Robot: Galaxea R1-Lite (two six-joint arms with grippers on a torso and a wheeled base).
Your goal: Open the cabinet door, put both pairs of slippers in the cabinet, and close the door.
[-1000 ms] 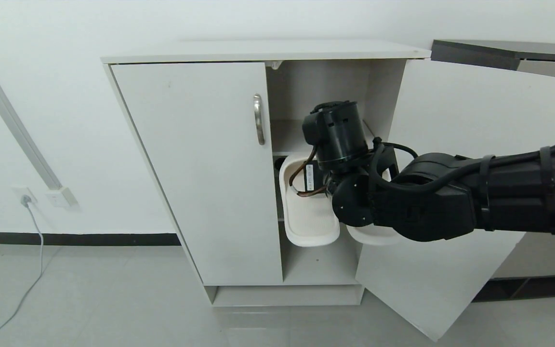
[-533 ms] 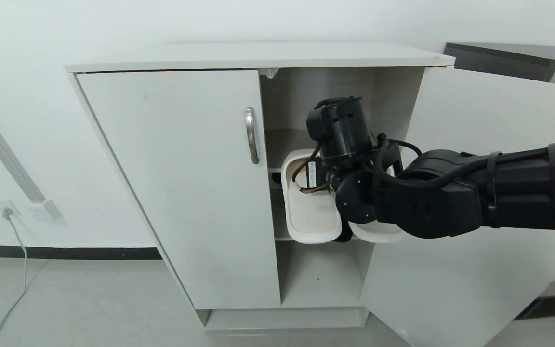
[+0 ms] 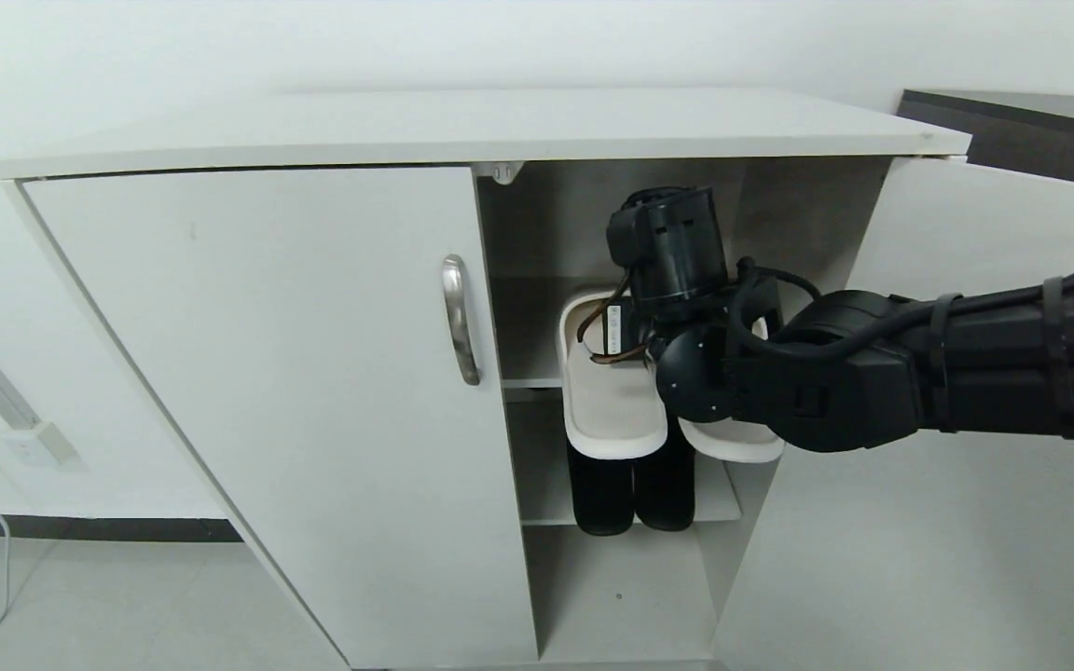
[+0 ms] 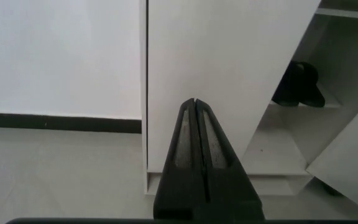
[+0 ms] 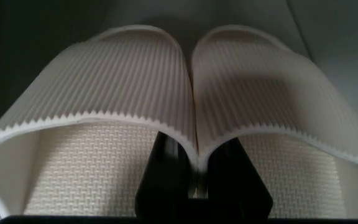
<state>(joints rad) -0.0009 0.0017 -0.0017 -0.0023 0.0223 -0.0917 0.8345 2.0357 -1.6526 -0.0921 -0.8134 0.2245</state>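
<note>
White slippers (image 3: 616, 410) clamped in right claw (image 5: 194, 180) at cabinet shelf (image 3: 523, 382); left claw (image 4: 195, 109) together; grey floor (image 4: 61, 162), white wall (image 4: 55, 56).

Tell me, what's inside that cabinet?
Two black slippers sit on the lower shelf. The right gripper holds white slippers partly in, above the upper shelf. The closed left door hides the cabinet's other half.
</note>
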